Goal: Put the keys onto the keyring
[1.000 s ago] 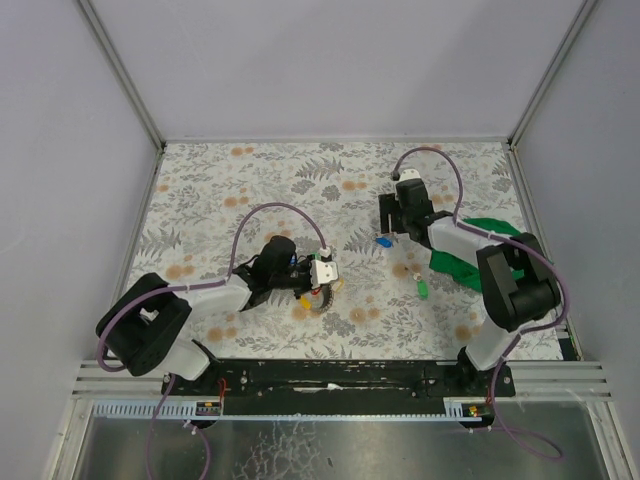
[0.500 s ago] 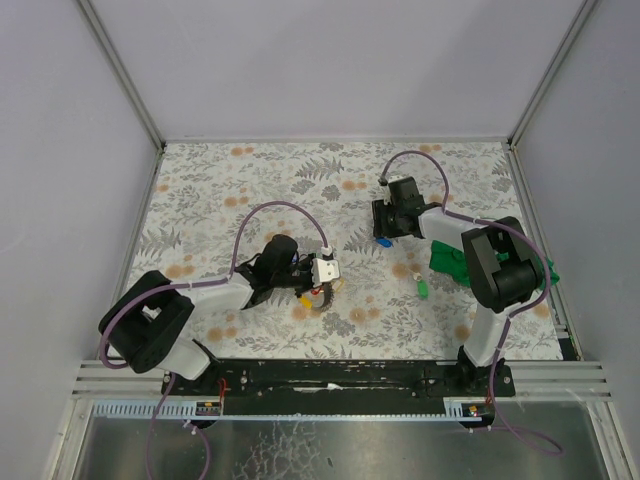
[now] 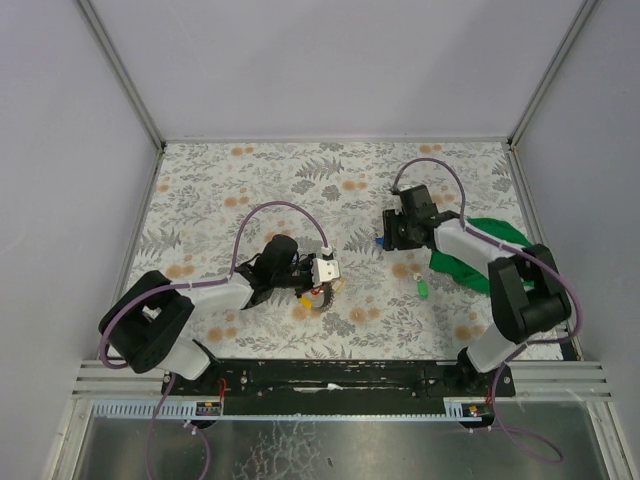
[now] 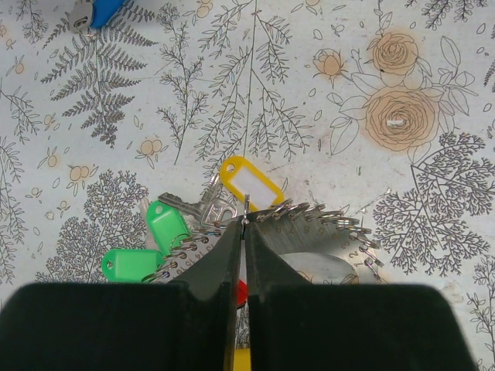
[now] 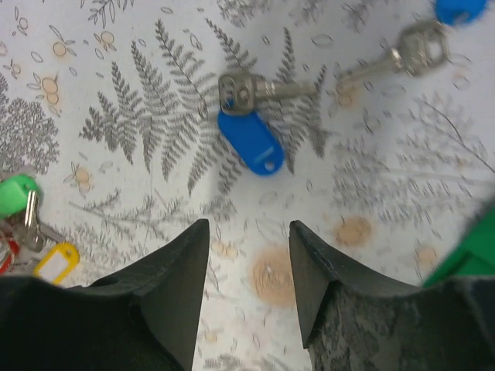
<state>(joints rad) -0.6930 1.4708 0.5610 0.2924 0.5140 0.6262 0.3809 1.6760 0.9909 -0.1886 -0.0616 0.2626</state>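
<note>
Over the last second the right gripper [image 3: 388, 236] is narrowing its jaws from wide to about half spread, and its arm's elbow is swinging out toward 5 o'clock in the top view. The left arm is staying put.

The right gripper's jaws are standing apart with nothing between them. It is hanging over the table [image 3: 250, 180]. In its wrist view the blue key [image 5: 249, 139] is lying at 12 o'clock from the fingertips, clear of both. A second blue key [image 5: 414, 48] is lying toward 1 o'clock. The cloth [image 3: 485, 245] is lying at 3 o'clock from this gripper in the top view, partly under the arm. A green key [image 3: 423, 288] is lying loose near the cloth's 8 o'clock edge.

The left gripper [image 4: 244, 226] is pinching the keyring [image 4: 325, 219] with its jaws pressed together. The ring is arcing out toward 3 o'clock from the fingertips. A yellow tag [image 4: 250, 184] is lying at 12 o'clock from the tips, and two green tags [image 4: 168, 226] are lying toward 9 o'clock. In the top view the keyring is sitting near the table's middle, well apart from the blue key.
</note>
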